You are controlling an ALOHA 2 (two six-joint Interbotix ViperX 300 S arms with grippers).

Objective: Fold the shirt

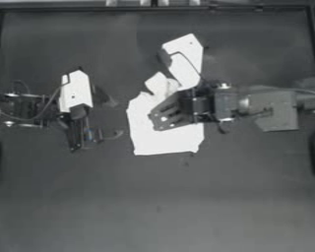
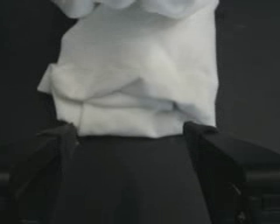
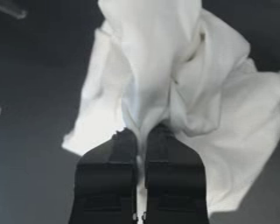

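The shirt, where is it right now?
From above, the shirt lies bunched mid-table, pinched by the right gripper, with the left gripper open off to its left.

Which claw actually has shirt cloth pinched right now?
The right claw: its jaws are shut on a fold of the shirt at mid-table. The left claw stands open, cloth only beyond its tips.

I can read no text, label, brand, number or sign anywhere here: none on the shirt (image 1: 161,140), none on my grippers, none on the table (image 1: 186,206).
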